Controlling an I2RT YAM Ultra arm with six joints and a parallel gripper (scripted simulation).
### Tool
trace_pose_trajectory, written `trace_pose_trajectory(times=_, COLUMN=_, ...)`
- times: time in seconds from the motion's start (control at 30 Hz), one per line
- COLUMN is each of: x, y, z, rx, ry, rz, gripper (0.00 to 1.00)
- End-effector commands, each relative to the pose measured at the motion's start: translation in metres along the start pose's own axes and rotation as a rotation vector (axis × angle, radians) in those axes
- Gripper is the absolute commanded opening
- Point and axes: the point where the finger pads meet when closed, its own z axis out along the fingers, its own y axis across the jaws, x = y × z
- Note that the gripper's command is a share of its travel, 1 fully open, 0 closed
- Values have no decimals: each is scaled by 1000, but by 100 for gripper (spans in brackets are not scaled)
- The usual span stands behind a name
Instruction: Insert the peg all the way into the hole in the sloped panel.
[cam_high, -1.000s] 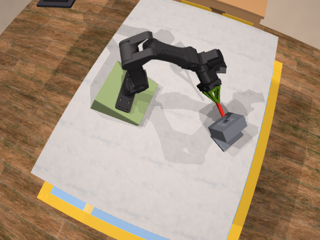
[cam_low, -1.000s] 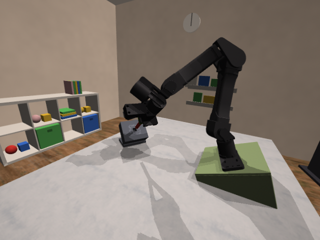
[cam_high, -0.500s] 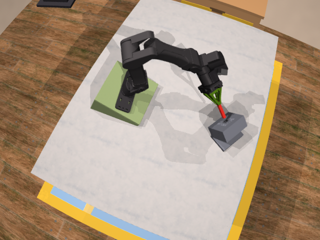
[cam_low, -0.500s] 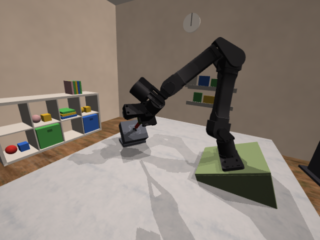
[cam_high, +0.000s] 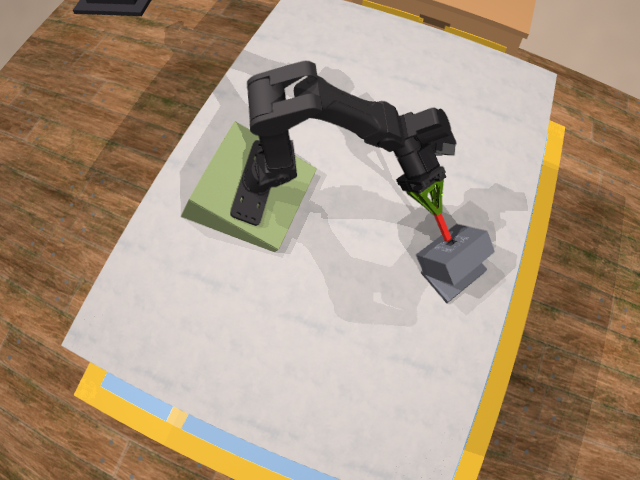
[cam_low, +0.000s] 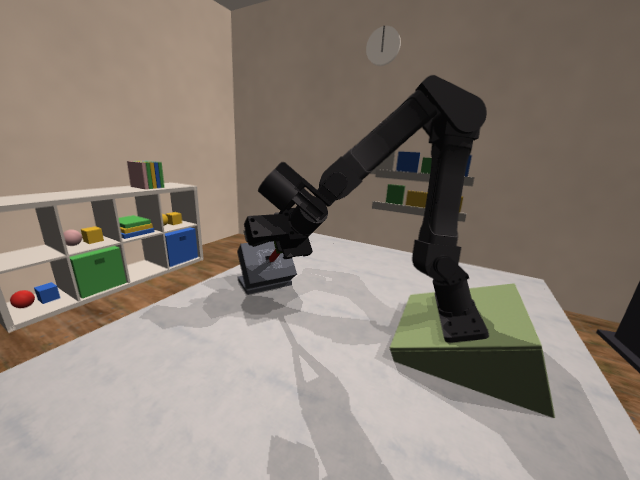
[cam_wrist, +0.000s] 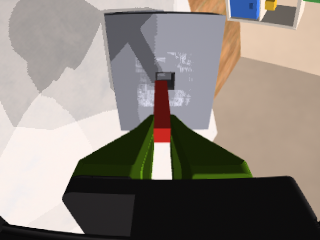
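Note:
A grey block with a sloped panel (cam_high: 461, 253) (cam_low: 258, 267) (cam_wrist: 194, 47) stands on the table near its right edge. My gripper (cam_high: 435, 206) (cam_wrist: 162, 122), with green fingers, is shut on a red peg (cam_high: 442, 227) (cam_low: 272, 255) (cam_wrist: 162, 108). The peg points down along the gripper's axis and its tip sits in the dark square hole (cam_wrist: 162, 78) in the middle of the panel. A short length of red peg still shows between the fingertips and the panel. The peg has a red rear part between the fingers in the wrist view.
The arm's base stands on a green wedge (cam_high: 217, 191) (cam_low: 506, 330) at the left of the white table top (cam_high: 289, 330). The table's right edge (cam_high: 532, 248) runs close behind the block. A shelf unit (cam_low: 98, 248) stands by the far wall.

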Motion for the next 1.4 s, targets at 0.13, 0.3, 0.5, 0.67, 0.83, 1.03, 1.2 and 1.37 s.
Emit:
trace_pose_trajectory(times=0.13, x=-1, y=0, z=-1, rx=1, ry=-1, rz=0, gripper=0)
trace_pose_trajectory(times=0.3, x=-2, y=-3, z=-6, rx=1, ry=-1, rz=0, gripper=0)
trace_pose_trajectory(times=0.5, x=-3, y=-7, z=-12, rx=1, ry=-1, rz=0, gripper=0)
trace_pose_trajectory(times=0.67, x=-3, y=-9, z=-15, rx=1, ry=-1, rz=0, gripper=0)
trace_pose_trajectory(times=0.83, x=-4, y=-12, z=-20, rx=1, ry=-1, rz=0, gripper=0)
trace_pose_trajectory(times=1.03, x=-5, y=-17, z=-23, rx=1, ry=-1, rz=0, gripper=0)
trace_pose_trajectory(times=1.2, x=-5, y=-17, z=-20, rx=1, ry=-1, rz=0, gripper=0)
trace_pose_trajectory(times=1.37, x=-5, y=-18, z=-13, rx=1, ry=-1, rz=0, gripper=0)
